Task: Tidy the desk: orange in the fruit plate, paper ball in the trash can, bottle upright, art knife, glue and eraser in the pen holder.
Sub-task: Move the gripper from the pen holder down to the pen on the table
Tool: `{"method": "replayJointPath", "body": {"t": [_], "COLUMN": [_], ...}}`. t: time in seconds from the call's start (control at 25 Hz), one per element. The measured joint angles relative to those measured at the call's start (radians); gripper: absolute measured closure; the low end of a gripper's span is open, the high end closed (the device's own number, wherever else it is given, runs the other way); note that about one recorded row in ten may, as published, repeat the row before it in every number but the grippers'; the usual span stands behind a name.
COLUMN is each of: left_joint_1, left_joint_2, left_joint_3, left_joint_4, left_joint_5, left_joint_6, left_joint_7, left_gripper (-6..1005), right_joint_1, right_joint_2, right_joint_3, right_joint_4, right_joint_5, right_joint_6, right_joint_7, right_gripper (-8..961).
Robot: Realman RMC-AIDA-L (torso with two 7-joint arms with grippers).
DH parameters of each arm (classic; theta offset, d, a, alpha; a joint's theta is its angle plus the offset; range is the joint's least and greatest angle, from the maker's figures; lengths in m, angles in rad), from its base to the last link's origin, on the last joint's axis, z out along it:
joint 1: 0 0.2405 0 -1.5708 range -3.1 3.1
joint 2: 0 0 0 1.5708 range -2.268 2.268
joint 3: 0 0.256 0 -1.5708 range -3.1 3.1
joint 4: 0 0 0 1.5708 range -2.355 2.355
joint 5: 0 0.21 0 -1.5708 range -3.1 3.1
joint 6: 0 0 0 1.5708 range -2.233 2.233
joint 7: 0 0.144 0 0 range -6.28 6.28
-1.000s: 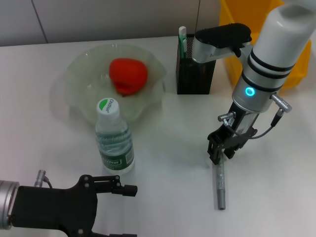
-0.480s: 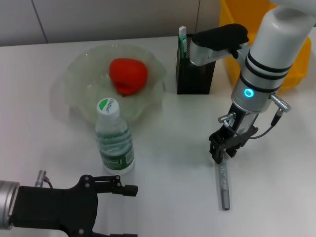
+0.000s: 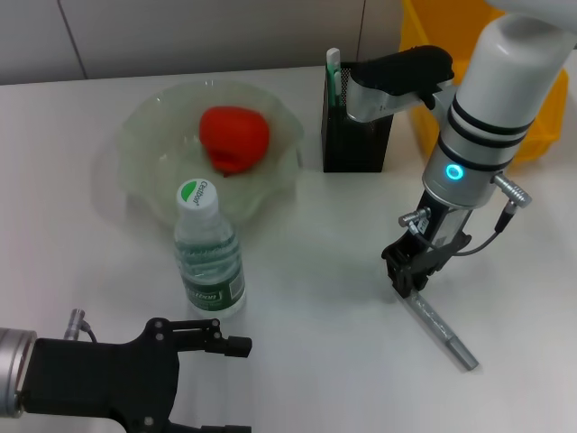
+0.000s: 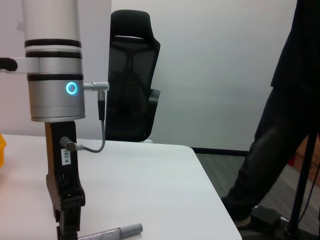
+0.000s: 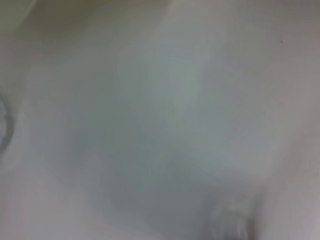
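Note:
My right gripper [image 3: 407,275] is down at the table, shut on one end of the grey art knife [image 3: 444,332]. The knife slants away from it toward the front right; its free end looks to rest on the table. The left wrist view shows the same gripper [image 4: 67,220] and knife [image 4: 111,232]. The orange [image 3: 234,137] lies in the clear fruit plate [image 3: 149,122]. The bottle [image 3: 209,257] stands upright in front of the plate. The black pen holder [image 3: 356,135] holds a green and white stick [image 3: 332,72]. My left gripper [image 3: 230,388] is open at the front left. Eraser and paper ball are out of view.
A yellow trash can [image 3: 532,144] stands at the back right, behind my right arm. The right wrist view shows mostly blurred white tabletop [image 5: 160,120]. In the left wrist view, a black chair [image 4: 131,75] and a standing person [image 4: 285,125] are beyond the table.
The knife's free end has swung from pointing straight at the front edge out to the front right. My right gripper stayed on its other end. The left arm has not moved.

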Motion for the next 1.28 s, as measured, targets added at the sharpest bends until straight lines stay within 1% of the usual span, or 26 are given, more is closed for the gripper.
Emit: {"method": "replayJointPath", "body": {"t": [0.12,0.24,0.44,0.6,1.28], "left_joint_1": [-0.001,-0.002,-0.001,0.0,0.0], "left_joint_2": [0.0,0.0,0.0,0.0,0.0], "left_joint_3": [0.0,0.0,0.0,0.0,-0.003], "left_joint_4": [0.0,0.0,0.0,0.0,0.0], "left_joint_5": [0.0,0.0,0.0,0.0,0.0], "left_joint_6": [0.001,0.002,0.001,0.0,-0.004], "left_joint_7": [0.0,0.0,0.0,0.0,0.0], "left_gripper": [184,184,184,184,184], "right_joint_1": [0.004,0.006,0.014,0.018,0.019], "right_joint_2": [0.0,0.001,0.004,0.005,0.005], "right_joint_3": [0.0,-0.009,-0.054,-0.078,-0.104], "right_joint_4": [0.0,0.0,0.001,0.007,0.024], "right_joint_5": [0.0,0.0,0.001,0.028,0.039], "right_joint_6": [-0.002,-0.002,-0.002,-0.001,0.018], "right_joint_7": [-0.002,-0.007,-0.005,-0.002,-0.007], "right_gripper": [784,781,776,776,776]}}
